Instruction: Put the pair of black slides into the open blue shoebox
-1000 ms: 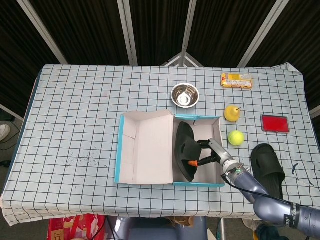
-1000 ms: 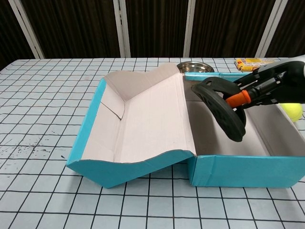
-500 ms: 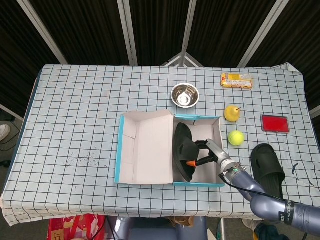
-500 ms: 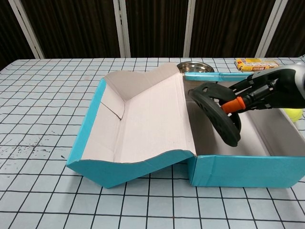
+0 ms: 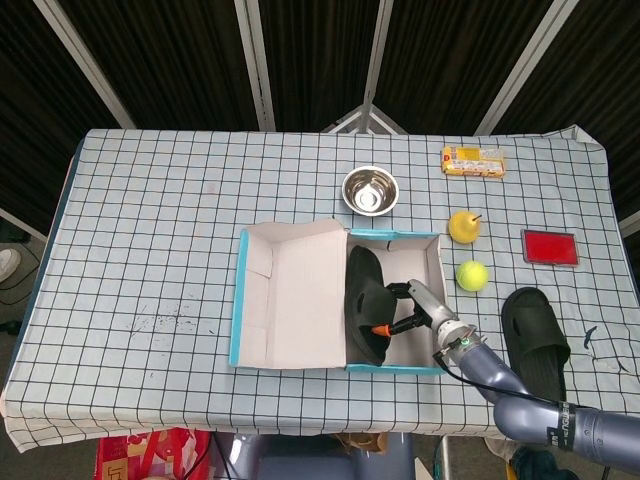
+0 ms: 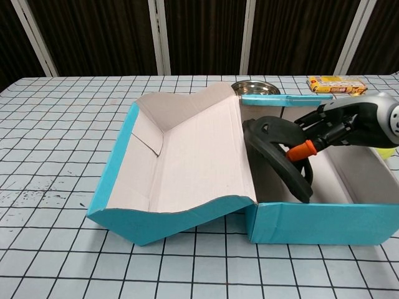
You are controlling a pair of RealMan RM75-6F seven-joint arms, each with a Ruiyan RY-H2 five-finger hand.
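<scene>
The open blue shoebox [image 5: 433,255] [image 6: 312,224] lies mid-table with its lid [image 5: 290,300] [image 6: 187,156] folded out to the left. My right hand [image 5: 425,308] [image 6: 340,124] holds one black slide [image 5: 364,300] [image 6: 277,152] on edge inside the box, close against the left wall by the lid hinge. The second black slide [image 5: 535,330] lies flat on the table to the right of the box, seen only in the head view. My left hand shows in neither view.
A steel bowl [image 5: 370,190] [image 6: 255,87] stands behind the box. A yellow pear [image 5: 462,226], a tennis ball [image 5: 471,275], a red card [image 5: 549,246] and a yellow packet [image 5: 473,161] [image 6: 336,84] lie to the right and back right.
My right hand has carried the slide a little lower into the box, by the left wall.
</scene>
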